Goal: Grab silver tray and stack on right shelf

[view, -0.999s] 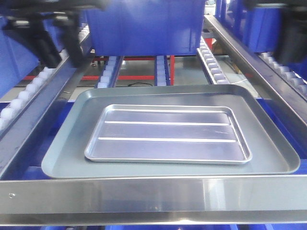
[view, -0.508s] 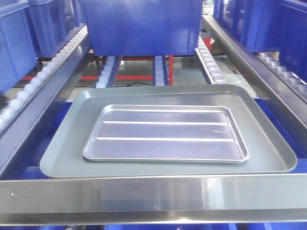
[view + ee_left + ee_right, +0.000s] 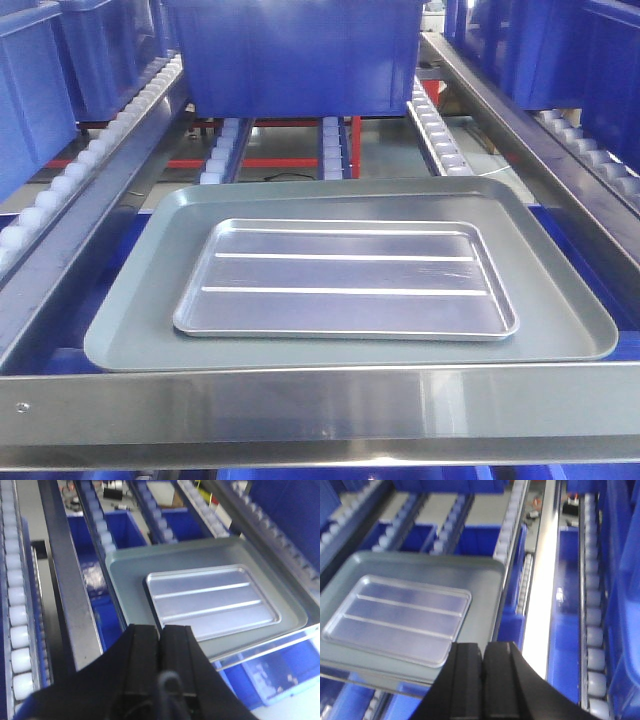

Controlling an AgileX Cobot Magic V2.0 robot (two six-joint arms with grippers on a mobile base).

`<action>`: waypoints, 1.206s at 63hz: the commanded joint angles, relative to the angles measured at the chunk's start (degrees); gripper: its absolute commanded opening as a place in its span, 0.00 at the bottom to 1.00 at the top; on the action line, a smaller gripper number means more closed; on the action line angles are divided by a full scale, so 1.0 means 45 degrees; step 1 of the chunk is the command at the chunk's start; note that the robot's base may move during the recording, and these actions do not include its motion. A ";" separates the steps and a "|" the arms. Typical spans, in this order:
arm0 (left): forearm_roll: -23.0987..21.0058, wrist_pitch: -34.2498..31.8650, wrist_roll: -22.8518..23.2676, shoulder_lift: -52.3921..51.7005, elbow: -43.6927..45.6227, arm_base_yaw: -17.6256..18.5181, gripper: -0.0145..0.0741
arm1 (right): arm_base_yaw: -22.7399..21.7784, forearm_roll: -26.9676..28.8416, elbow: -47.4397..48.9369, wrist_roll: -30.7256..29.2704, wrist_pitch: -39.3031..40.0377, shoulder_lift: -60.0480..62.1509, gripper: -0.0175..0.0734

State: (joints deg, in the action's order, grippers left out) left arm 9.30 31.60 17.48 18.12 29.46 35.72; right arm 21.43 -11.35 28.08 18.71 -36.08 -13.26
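Observation:
The silver tray (image 3: pixel 345 280) lies flat inside the larger matte grey tray (image 3: pixel 130 330) on the rack; it also shows in the left wrist view (image 3: pixel 210 602) and the right wrist view (image 3: pixel 395 617). My left gripper (image 3: pixel 160 630) is shut and empty, above the rack to the tray's left. My right gripper (image 3: pixel 482 647) is shut and empty, above the grey tray's right front corner. The right shelf (image 3: pixel 592 615), with white rollers and a bright steel rail (image 3: pixel 542 580), runs along the right. Neither gripper shows in the front view.
A wide steel bar (image 3: pixel 320 405) crosses the front of the rack. A blue bin (image 3: pixel 295 55) stands behind the trays. More blue bins (image 3: pixel 35 90) sit at the left and right (image 3: pixel 590 60). Roller rails (image 3: pixel 435 125) flank the trays.
One second ago both arms showed dark at the top corners of the front view. They have since left that view. The trays have not moved.

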 commanded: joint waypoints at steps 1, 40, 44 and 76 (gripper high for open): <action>0.0263 -0.0717 -0.0041 -0.0564 0.0329 0.0104 0.06 | -0.0014 -0.0356 0.0350 -0.0118 0.1140 0.0405 0.25; 0.0631 -0.0456 -0.0041 -0.0919 0.0329 0.0104 0.06 | -0.0014 -0.0349 0.0350 -0.0118 0.1225 0.0561 0.25; 0.0631 -0.0456 -0.0041 -0.0919 0.0329 0.0104 0.06 | -0.0014 -0.0349 0.0350 -0.0118 0.1225 0.0561 0.25; -0.1053 -0.4056 -0.2488 -0.3399 -0.3356 -0.3599 0.06 | -0.0014 -0.0349 0.0350 -0.0118 0.1225 0.0561 0.25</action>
State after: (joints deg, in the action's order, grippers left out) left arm 5.15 22.89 7.14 3.99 16.58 22.35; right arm 21.43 -11.69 28.08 18.66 -35.73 -10.05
